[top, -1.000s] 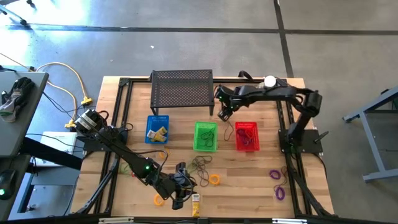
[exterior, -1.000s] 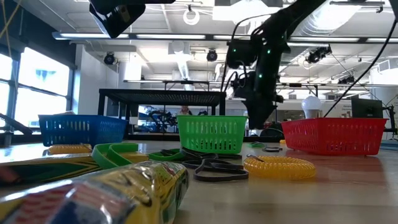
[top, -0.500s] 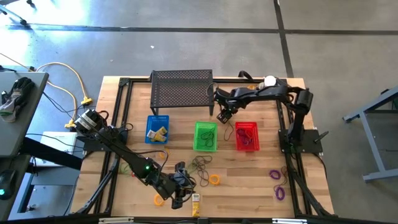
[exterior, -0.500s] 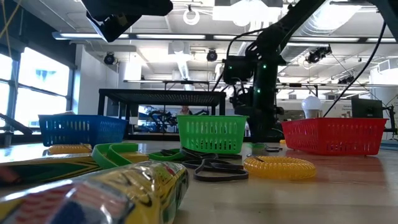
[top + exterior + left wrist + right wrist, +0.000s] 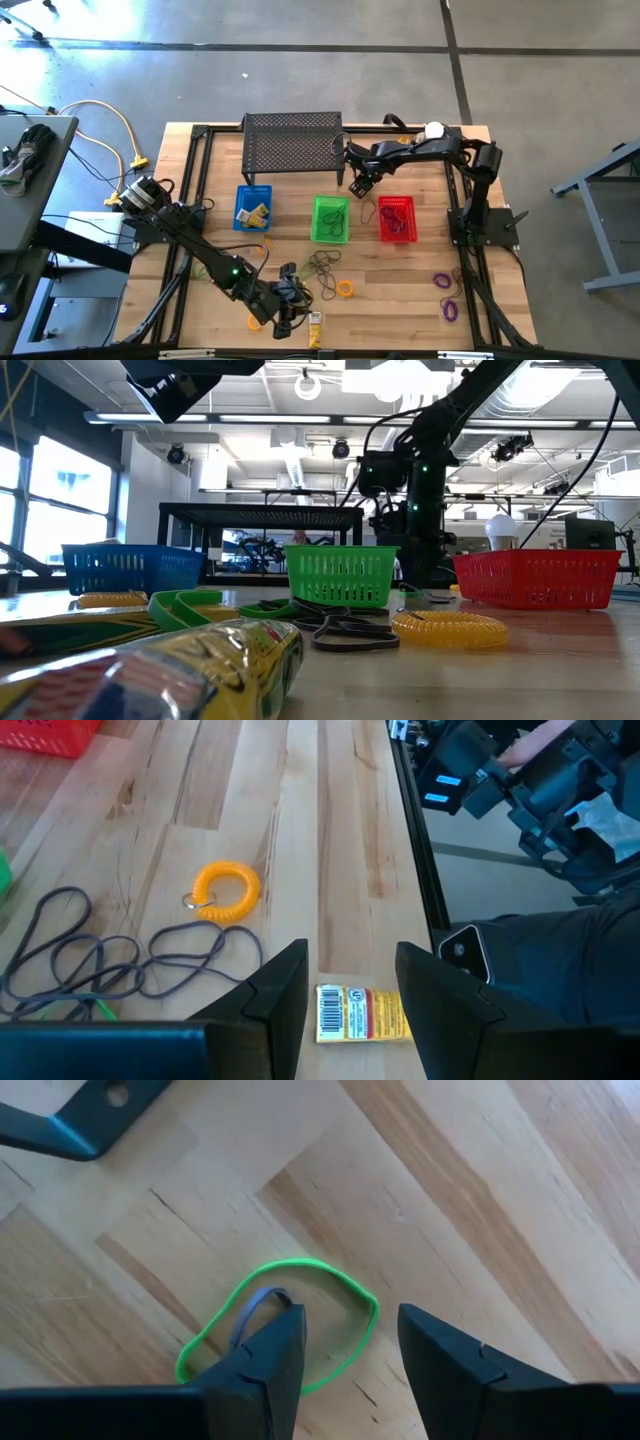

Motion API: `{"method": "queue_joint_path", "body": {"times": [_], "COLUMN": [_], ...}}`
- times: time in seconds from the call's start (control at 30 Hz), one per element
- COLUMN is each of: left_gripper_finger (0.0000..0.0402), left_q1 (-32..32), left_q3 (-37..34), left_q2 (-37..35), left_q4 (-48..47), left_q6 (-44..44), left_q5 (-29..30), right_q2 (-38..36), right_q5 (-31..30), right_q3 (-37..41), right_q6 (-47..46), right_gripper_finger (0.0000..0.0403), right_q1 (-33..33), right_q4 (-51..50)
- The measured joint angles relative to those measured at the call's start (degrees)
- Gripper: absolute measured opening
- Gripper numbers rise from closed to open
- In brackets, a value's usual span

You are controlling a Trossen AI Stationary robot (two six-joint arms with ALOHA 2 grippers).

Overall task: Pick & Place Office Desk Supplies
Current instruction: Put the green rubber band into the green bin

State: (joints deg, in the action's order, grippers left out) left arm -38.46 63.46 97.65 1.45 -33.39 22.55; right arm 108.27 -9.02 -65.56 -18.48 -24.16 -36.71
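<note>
Right gripper [image 5: 350, 1355] hovering spread over a green loop [image 5: 280, 1325] lying flat on the tabletop [image 5: 480, 1200] between the green basket [image 5: 331, 219] and red basket [image 5: 397, 220]. Left gripper [image 5: 350, 985], also spread, hanging above a yellow block [image 5: 362, 1014] near the front edge, orange coil [image 5: 226, 890] and dark loops [image 5: 100, 960] lying just beside

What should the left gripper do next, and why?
Probably move forward and down. The left gripper is open above the yellow block, which lies flat on the table ahead of the fingers and is not yet gripped. Moving in first should let the fingers close around it. The right gripper hovers open over a green loop.
</note>
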Motion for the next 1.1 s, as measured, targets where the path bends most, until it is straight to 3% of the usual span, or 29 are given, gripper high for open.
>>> {"method": "queue_joint_path", "body": {"times": [0.2,0.57,0.7,0.9,1.1], "left_gripper_finger": [0.0148,0.0148,0.0148,0.0148,0.0148], "left_q1": [0.0,-0.11,-0.1,-0.11,-0.35], "left_q3": [0.0,0.0,0.0,0.0,0.0], "left_q2": [0.0,0.0,0.0,0.0,0.0], "left_q4": [-0.13,-0.15,-0.15,-0.15,-0.15], "left_q6": [0.0,-0.01,-0.01,-0.91,-1.11], "left_q5": [0.01,0.01,0.02,0.0,0.0], "right_q2": [0.07,0.07,0.07,0.09,0.18], "right_q5": [-5.04,-3.54,-2.86,-3.14,-7.08], "right_q3": [0.07,0.07,0.07,0.11,0.18], "right_q6": [-2.83,-3.79,-3.0,-2.6,-1.73], "right_gripper_finger": [0.0152,0.0145,0.0106,0.0011,0.0002], "right_q1": [-0.04,-0.26,-0.42,-0.76,0.24], "right_q4": [-1.61,-2.03,-2.15,-2.6,-3.21]}}
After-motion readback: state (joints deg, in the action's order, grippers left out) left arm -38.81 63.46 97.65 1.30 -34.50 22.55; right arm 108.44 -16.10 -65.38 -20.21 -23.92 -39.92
